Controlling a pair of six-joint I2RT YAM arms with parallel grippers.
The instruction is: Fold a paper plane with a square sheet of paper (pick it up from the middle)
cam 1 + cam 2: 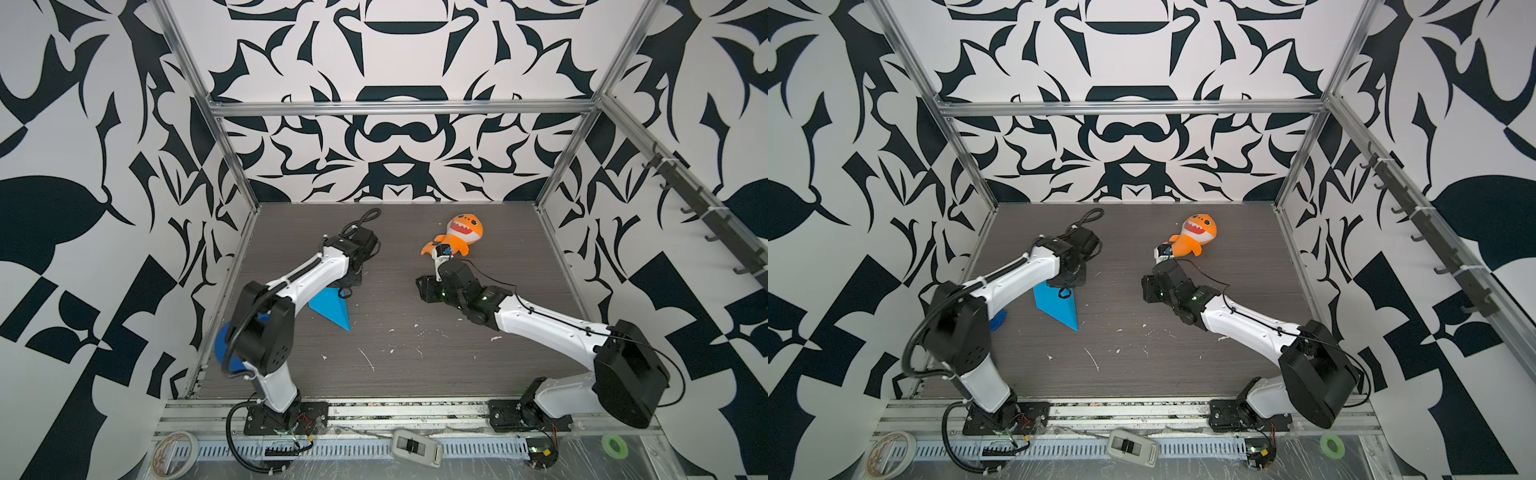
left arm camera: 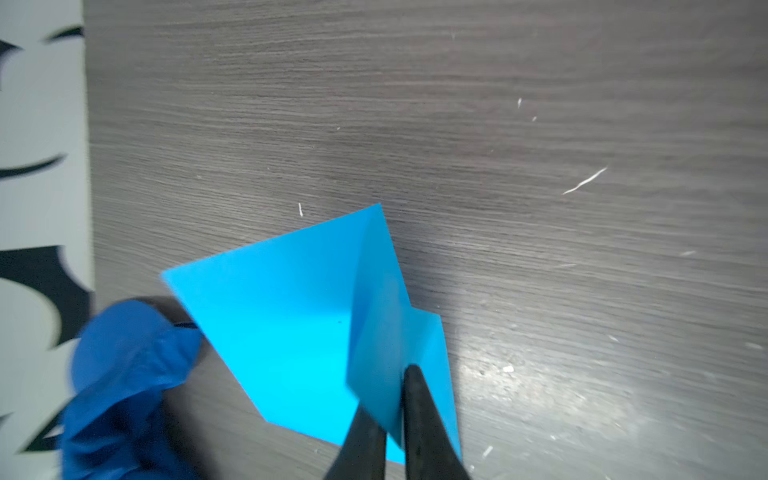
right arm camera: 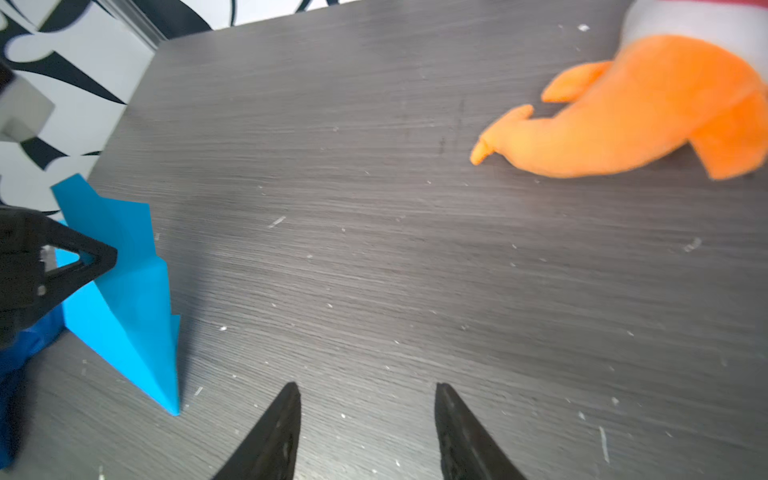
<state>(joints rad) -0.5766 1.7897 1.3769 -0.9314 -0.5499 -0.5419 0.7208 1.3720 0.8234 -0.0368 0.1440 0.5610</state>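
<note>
Bright-blue creased paper plane (image 3: 133, 316), sharp-pointed

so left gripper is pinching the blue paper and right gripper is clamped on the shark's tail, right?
No. The right gripper is open and empty; the shark lies apart from it, clear in the right wrist view. The left gripper does pinch the paper.
</note>
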